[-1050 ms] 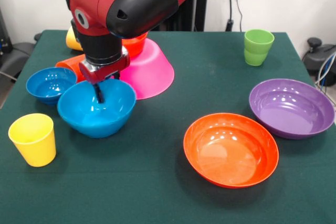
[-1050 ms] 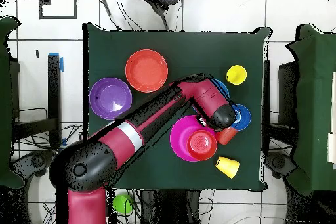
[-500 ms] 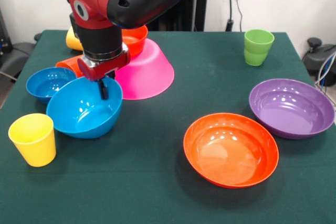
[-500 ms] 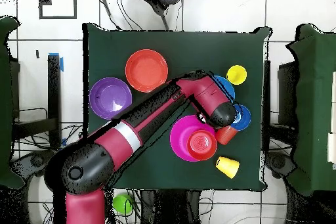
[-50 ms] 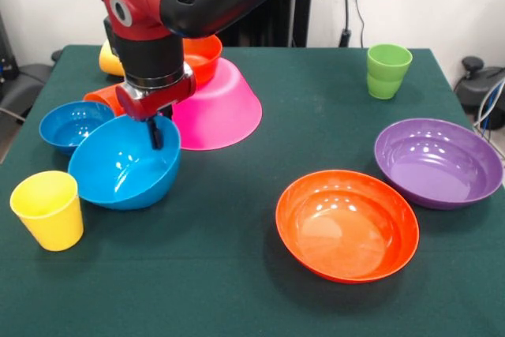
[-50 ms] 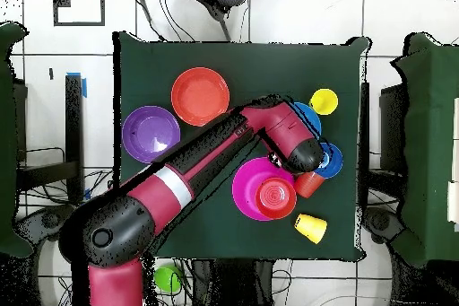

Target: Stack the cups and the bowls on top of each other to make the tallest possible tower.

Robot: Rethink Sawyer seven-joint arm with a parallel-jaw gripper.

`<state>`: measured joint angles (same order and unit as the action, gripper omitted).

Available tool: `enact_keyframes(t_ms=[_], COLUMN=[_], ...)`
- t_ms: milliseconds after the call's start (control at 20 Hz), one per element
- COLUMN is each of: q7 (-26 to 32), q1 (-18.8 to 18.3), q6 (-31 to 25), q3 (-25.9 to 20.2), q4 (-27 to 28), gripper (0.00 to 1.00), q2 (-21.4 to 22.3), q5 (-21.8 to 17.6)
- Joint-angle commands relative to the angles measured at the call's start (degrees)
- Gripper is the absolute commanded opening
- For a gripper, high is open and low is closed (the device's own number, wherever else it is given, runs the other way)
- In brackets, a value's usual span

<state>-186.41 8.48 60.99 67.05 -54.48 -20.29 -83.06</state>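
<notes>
Hand on medium blue bowl rim, bowl tilted.

Hand [image 5: 157, 133] clenched on the far rim of the medium blue bowl [image 5: 122, 165], which tips toward the camera on the green worktop [image 5: 237, 290]. Small blue bowl [image 5: 75, 125] touches it on one side; yellow cup [image 5: 47, 209] stands just beside. Behind, the inverted pink bowl [image 5: 221, 108] carries the small orange bowl [image 5: 201, 57]. Shallow orange bowl [image 5: 347, 224], purple bowl [image 5: 438, 162] and green cup [image 5: 387, 70] sit well apart.

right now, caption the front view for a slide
Sawyer gripper gripping the tilted medium blue plastic bowl's rim.
</notes>
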Motion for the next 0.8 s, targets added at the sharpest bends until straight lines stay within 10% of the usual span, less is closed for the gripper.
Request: enact_keyframes(t_ms=[50,800], q7=[15.53,29.66], q1=[-0.30,-1.80], q6=[-7.93,-2.54], q3=[-9.62,-8.80], q4=[0.36,-3.10], gripper=[0.00,0.00], q2=[-0.06,13.35], q5=[2.65,1.31])
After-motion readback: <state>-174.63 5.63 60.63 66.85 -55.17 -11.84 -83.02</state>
